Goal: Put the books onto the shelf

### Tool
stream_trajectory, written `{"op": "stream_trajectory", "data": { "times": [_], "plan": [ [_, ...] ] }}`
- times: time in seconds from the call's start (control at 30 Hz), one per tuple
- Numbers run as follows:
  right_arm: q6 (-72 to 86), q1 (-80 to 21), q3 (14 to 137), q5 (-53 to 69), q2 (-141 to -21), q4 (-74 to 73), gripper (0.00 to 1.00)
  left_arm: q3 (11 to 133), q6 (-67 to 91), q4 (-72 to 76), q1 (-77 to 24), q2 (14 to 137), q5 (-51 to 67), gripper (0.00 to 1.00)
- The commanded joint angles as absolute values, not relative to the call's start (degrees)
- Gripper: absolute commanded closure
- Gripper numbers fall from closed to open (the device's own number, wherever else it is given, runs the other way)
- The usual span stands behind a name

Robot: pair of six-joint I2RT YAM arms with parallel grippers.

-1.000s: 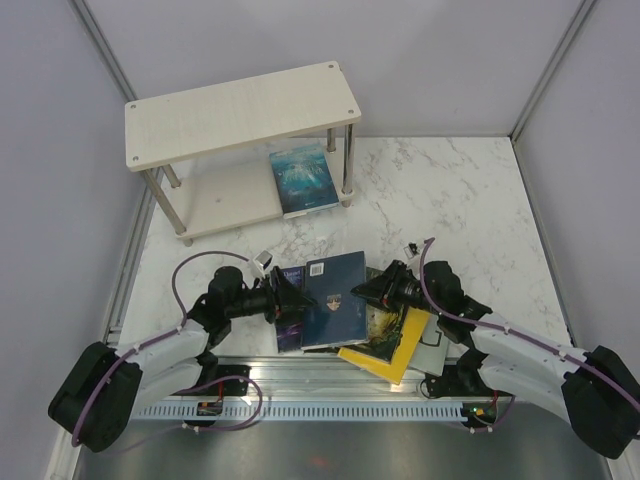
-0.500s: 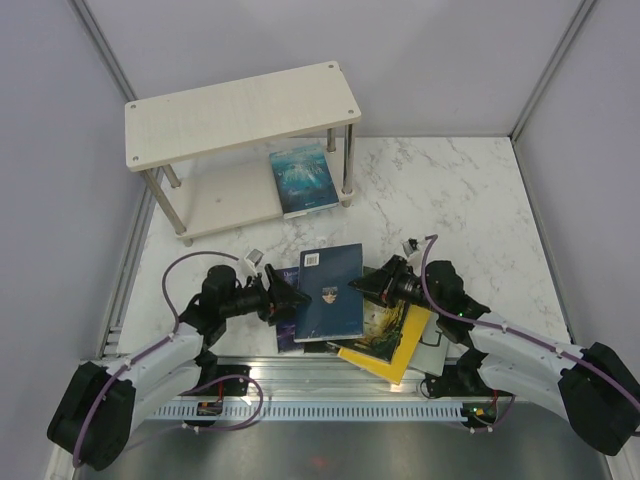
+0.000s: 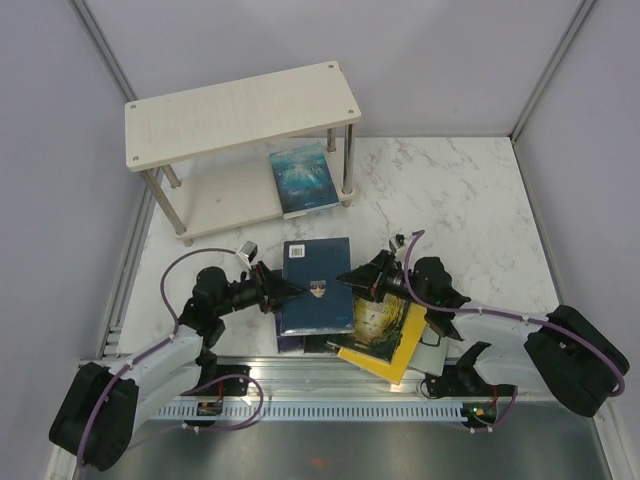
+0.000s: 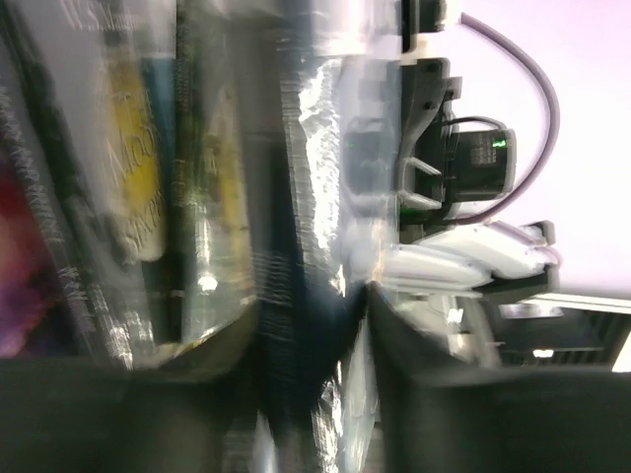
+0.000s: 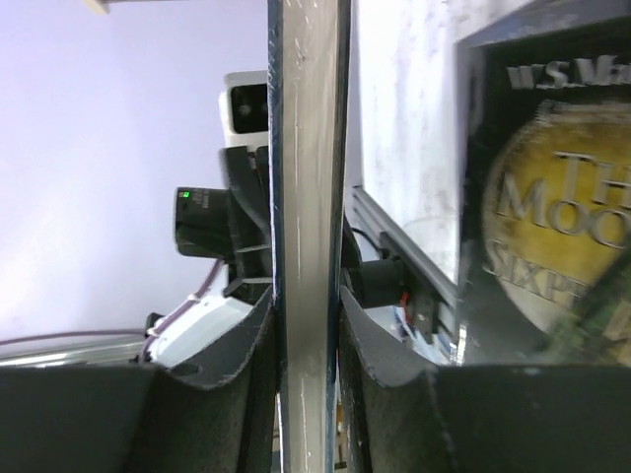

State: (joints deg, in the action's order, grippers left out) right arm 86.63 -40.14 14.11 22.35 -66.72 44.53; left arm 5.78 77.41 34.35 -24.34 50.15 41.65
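where the two arms meet near the front of the marble table (image 3: 470,200), we see a dark blue book (image 3: 318,285) caught between them, its cover facing up to the top camera. the right gripper (image 3: 352,279) comes at the book's right long edge, and in its wrist view the fingers (image 5: 237,345) press on both faces of the book's thin edge, so we call those jaws clamped on the dark blue book. the left gripper (image 3: 293,290) sits at the opposite long edge. its wrist view is badly blurred (the book's edge shows as a dark band between the two fingers), and we cannot tell whether those jaws are pinching the book or only flank it.

under and around this book we see the rest of the pile: a yellow book (image 3: 383,360) at the front, a dark book with gold lettering (image 3: 378,315) just above it, and a purple book (image 3: 288,340) peeking out at the left.

the shelf (image 3: 240,112) stands at the back left, well apart from the pile. a teal-blue book (image 3: 303,178) lies on its lower board (image 3: 225,200) at the right end, partly sticking out towards us.
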Motion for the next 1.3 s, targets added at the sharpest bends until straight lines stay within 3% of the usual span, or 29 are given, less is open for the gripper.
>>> {"op": "stream_trajectory", "data": {
  "times": [0.0, 0.13, 0.2, 0.33, 0.4, 0.43, 0.87, 1.0, 1.1, 1.13, 1.27],
  "plan": [
    [88.95, -41.48, 19.94, 24.7, -69.07, 59.41, 1.0, 6.68, 81.56, 43.16, -24.0, 50.36, 44.47, 0.71],
    [88.42, -41.66, 20.83, 24.79, -69.96, 58.89, 1.0, 7.56, 82.27, 42.1, -23.29, 48.96, 44.82, 0.94],
    [87.81, -41.66, 21.0, 24.87, -70.4, 58.01, 1.0, 8.26, 82.44, 40.09, -22.59, 48.17, 45.17, 0.98],
    [86.57, -41.75, 21.97, 25.31, -70.4, 54.15, 0.13, 11.24, 80.34, 31.66, -19.43, 44.22, 43.77, 0.98],
    [86.13, -41.75, 21.97, 25.14, -69.35, 52.04, 0.02, 12.65, 79.28, 26.91, -16.37, 40.79, 42.2, 0.98],
    [86.22, -41.84, 21.8, 24.96, -68.82, 51.42, 0.02, 13.53, 79.1, 25.24, -15.39, 40.0, 41.93, 0.98],
    [89.03, -46.41, 24.6, 20.31, -68.11, 51.67, 0.05, 18.63, 79.9, 27.87, -12.13, 45.96, 37.09, 0.98],
    [89.65, -46.32, 31.0, 21.62, -72.67, 54.14, 0.21, 20.21, 79.01, 26.19, -12.13, 47.11, 34.46, 0.98],
    [88.77, -46.41, 33.65, 20.66, -73.65, 52.92, 0.42, 21.18, 78.14, 23.66, -12.13, 47.46, 33.23, 0.98],
    [88.42, -46.32, 34.1, 20.57, -73.83, 51.95, 0.55, 21.88, 77.18, 22.34, -12.13, 47.2, 32.61, 0.98],
    [88.15, -46.32, 35.42, 19.87, -74.88, 51.15, 0.91, 23.03, 75.24, 17.23, -12.22, 46.32, 29.71, 0.98]
  ]
}}
